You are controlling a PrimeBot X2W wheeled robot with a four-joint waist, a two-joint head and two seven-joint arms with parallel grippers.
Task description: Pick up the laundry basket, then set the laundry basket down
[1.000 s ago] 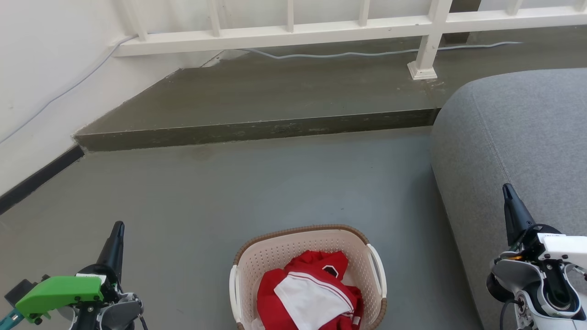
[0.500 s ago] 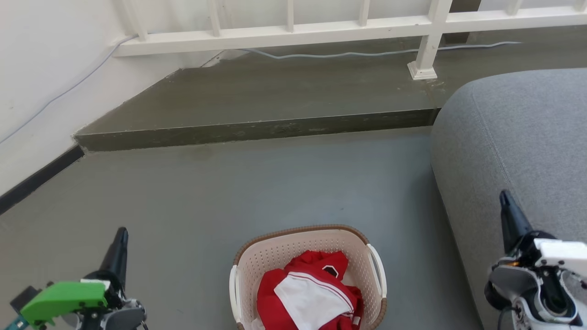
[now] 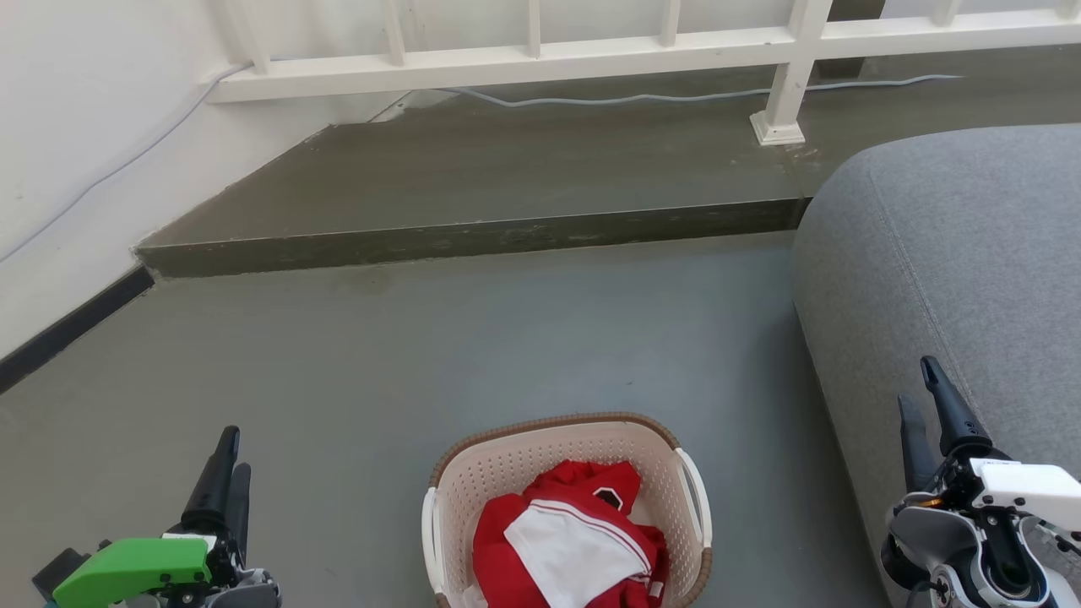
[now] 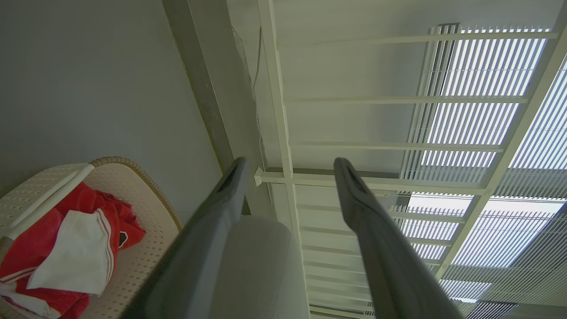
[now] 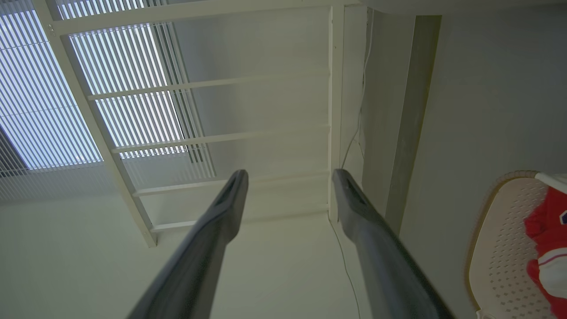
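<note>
The laundry basket (image 3: 507, 463) stands on the grey floor at the bottom centre of the head view. It is cream and perforated, has a brown rim and white side handles, and holds red and white clothes (image 3: 574, 540). My left gripper (image 3: 234, 453) hovers well to its left, open and holding nothing. Well to its right, my right gripper (image 3: 917, 382) is open and empty too. In the left wrist view the gripper (image 4: 290, 161) has its fingers spread, with the basket (image 4: 150, 248) at the lower left. The right wrist view shows spread fingers on its gripper (image 5: 290, 173) and the basket (image 5: 496, 248) at the right edge.
A grey sofa (image 3: 954, 253) fills the right side, close behind my right gripper. A raised concrete step (image 3: 507, 236) crosses the floor beyond the basket, with a white railing (image 3: 540, 59) and a cable (image 3: 633, 100) on it. A white wall (image 3: 76, 169) bounds the left.
Both grippers have sunk a little in the head view. Each now shows two separate fingers where one dark shape showed before. The basket has not moved.
</note>
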